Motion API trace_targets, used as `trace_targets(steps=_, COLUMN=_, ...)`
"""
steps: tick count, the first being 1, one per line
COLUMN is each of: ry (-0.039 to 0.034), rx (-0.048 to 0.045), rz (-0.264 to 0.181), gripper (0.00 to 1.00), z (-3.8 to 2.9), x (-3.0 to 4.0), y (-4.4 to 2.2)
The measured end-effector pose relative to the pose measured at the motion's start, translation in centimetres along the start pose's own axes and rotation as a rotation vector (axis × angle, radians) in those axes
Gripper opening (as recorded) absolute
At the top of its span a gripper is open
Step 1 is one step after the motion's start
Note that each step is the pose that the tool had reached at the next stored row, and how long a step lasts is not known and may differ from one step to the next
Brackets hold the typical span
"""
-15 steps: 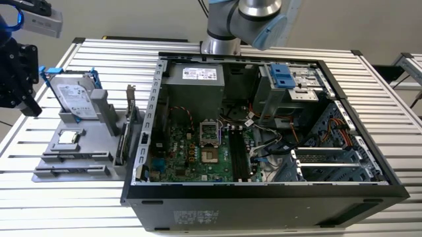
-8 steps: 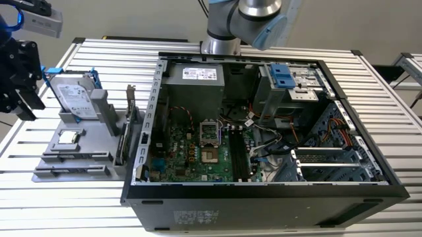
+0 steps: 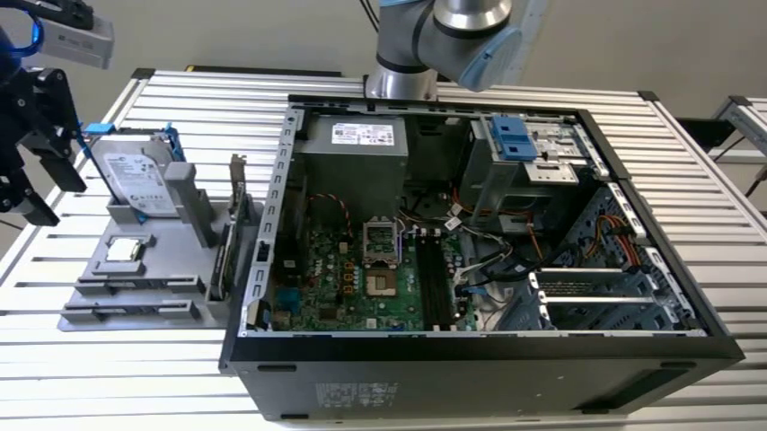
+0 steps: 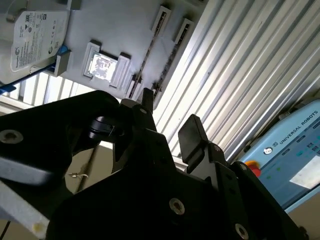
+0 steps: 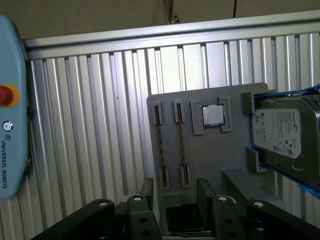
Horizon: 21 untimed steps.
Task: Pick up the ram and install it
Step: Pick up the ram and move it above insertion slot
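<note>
Standing edge-up, the ram (image 5: 161, 145) parallels table slats (image 5: 100, 125).

Robot lab (slatted bench (image 3: 180, 99), opened PC (image 3: 480, 382)).

Gripper (image 5: 175, 194) fingers spread, empty, over grey holder tray (image 5: 210, 162). Ram (image 5: 160, 145) on edge in its slot; processor chip (image 5: 214, 115) and hard drive (image 5: 285, 137) alongside.

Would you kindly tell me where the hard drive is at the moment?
The hard drive stands on edge in the grey holder on the exterior view's left, beside the open computer case.
</note>
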State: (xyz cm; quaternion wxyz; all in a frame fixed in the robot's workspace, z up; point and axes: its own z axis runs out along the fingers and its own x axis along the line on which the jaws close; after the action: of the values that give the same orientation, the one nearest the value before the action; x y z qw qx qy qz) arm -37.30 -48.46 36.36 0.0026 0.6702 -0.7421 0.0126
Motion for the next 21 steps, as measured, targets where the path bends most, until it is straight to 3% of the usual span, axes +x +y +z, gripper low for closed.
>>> trace_targets(steps=4, ry=-0.0002, rx=0.0003, rz=-0.023, gripper=1.00, z=0.03, x=0.00, y=0.00)
trace_targets(steps=11, ry=-0.0021, rx=0.0029, rz=-0.140, gripper=1.00, z=0.32, x=-0.01, y=0.00)
trace_targets(steps=21, ry=-0.0022, rx=0.0030, rz=-0.148, gripper=1.00, z=0.66, x=-0.01, y=0.01)
